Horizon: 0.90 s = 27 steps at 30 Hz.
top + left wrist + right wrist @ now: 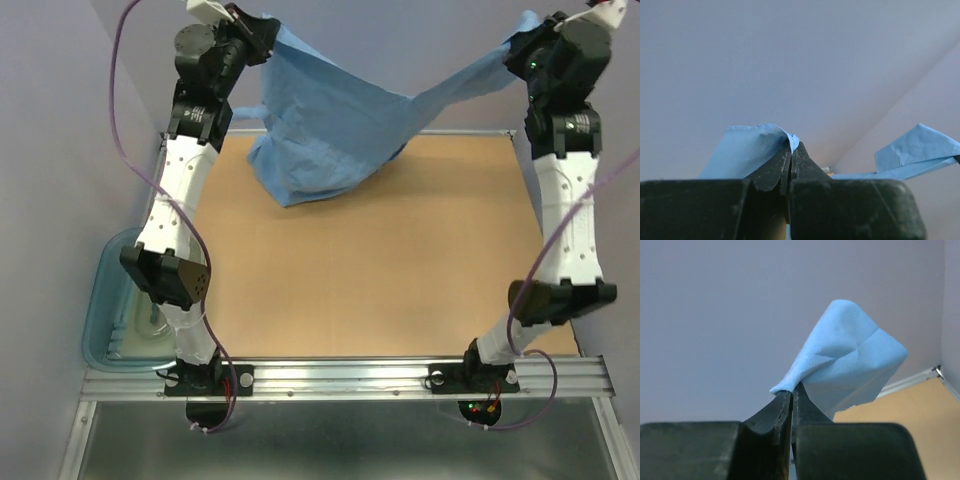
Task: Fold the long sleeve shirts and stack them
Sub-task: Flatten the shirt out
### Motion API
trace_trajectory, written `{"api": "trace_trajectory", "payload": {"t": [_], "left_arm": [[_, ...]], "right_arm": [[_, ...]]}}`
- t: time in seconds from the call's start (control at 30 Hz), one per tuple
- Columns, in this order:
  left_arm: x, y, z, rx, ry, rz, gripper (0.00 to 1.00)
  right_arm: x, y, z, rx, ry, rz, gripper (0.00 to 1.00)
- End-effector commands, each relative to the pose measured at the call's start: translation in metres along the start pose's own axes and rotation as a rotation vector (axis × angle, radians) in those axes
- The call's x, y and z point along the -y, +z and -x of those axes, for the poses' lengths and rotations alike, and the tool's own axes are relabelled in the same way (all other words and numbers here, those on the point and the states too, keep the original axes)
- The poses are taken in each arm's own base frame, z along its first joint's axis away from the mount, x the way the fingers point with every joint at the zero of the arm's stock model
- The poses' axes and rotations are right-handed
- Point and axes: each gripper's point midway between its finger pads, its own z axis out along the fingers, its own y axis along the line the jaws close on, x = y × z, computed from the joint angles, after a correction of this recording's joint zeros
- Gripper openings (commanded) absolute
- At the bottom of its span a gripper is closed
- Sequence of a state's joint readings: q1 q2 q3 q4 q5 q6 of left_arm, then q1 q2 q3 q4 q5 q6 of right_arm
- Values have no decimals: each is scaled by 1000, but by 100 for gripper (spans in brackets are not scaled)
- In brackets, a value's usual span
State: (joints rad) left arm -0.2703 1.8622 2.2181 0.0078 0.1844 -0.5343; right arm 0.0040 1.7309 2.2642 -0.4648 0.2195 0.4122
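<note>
Shirt (330,130): light blue, strung between the two sets of jaws, lifted at both ends and sagging in the middle.
Long axis: runs jaw to jaw, left to right along the far edge of the table (380,280).
Bulk: hangs below and inward of the left jaws, and its lowest folds seem to rest on the far left of the table. The stretch toward the right jaws is a thin, taut band.
Left gripper (791,149): clenched on an edge of the cloth, which spills over the tips and off to one side.
Right gripper (792,390): clenched on a bunched corner that stands up just past the tips.
Nearer arm: the left is closer to the heap, while the right holds only a narrow end.
Key relation: the cloth lies between and below both jaws, so the coming move likely needs both to lower together along that same axis.
Risk: the uneven weight may drag the cloth leftward.
Tub (100,300): well below and outside the left jaws, beside the table and apart from the cloth.
</note>
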Motion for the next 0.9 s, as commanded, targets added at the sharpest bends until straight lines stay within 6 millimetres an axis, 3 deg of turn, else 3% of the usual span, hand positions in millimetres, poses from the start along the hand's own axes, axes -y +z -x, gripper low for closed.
{"api": "trace_trajectory", "payload": {"t": [0.0,0.07,0.1,0.13,0.17,0.2,0.23,0.27,0.3,0.33,0.37,0.4,0.43,0.47,0.5,0.53,0.57,0.6,0.63,0.77,0.8,0.83,0.87], "left_arm": [[101,-71,108,259,134,-302,0],[109,-97,114,265,127,-296,0],[84,-92,80,185,99,-243,0],[76,-99,69,165,75,-214,0],[83,-125,75,184,63,-210,0],[47,-126,27,89,22,-129,0],[35,-136,13,71,-19,-85,0],[36,-161,14,85,-43,-68,0],[1,-171,-41,-24,-88,22,0],[-8,-183,-60,-63,-107,45,0],[-7,-206,-67,-73,-128,53,0],[-31,-224,-121,-197,-194,119,2],[-29,-244,-128,-210,-209,117,4],[-47,-267,-174,-320,-273,192,6],[-39,-271,-164,-291,-279,170,6],[-47,-297,-189,-359,-294,204,9],[-53,-309,-198,-384,-299,237,9],[-66,-330,-217,-448,-309,315,10],[-66,-344,-207,-408,-298,332,11],[-70,-386,-190,-325,-322,428,20],[-72,-395,-188,-322,-326,451,31],[-69,-402,-180,-281,-335,447,35],[-68,-406,-178,-273,-340,446,40]], "right_arm": [[-29,-79,95,285,59,155,1],[-25,-97,94,284,49,161,1],[-26,-124,107,312,56,181,1],[-14,-119,75,244,45,160,0],[-10,-125,64,222,47,160,0],[-6,-150,66,231,58,174,0],[-1,-156,51,201,73,178,1],[16,-153,6,109,66,152,1],[22,-159,-12,75,75,153,1],[21,-186,-14,77,119,196,1],[29,-191,-38,27,128,195,1],[48,-193,-90,-87,130,158,1],[54,-212,-99,-98,188,159,1],[70,-218,-145,-207,203,126,2],[79,-227,-161,-239,221,104,3],[77,-238,-177,-300,267,126,3],[79,-253,-180,-304,286,137,3],[91,-266,-205,-380,293,98,3],[95,-276,-211,-400,308,83,3],[117,-327,-202,-362,309,22,13],[125,-339,-201,-350,302,-1,18],[123,-346,-194,-340,289,14,22],[123,-350,-194,-344,275,21,35]]}}
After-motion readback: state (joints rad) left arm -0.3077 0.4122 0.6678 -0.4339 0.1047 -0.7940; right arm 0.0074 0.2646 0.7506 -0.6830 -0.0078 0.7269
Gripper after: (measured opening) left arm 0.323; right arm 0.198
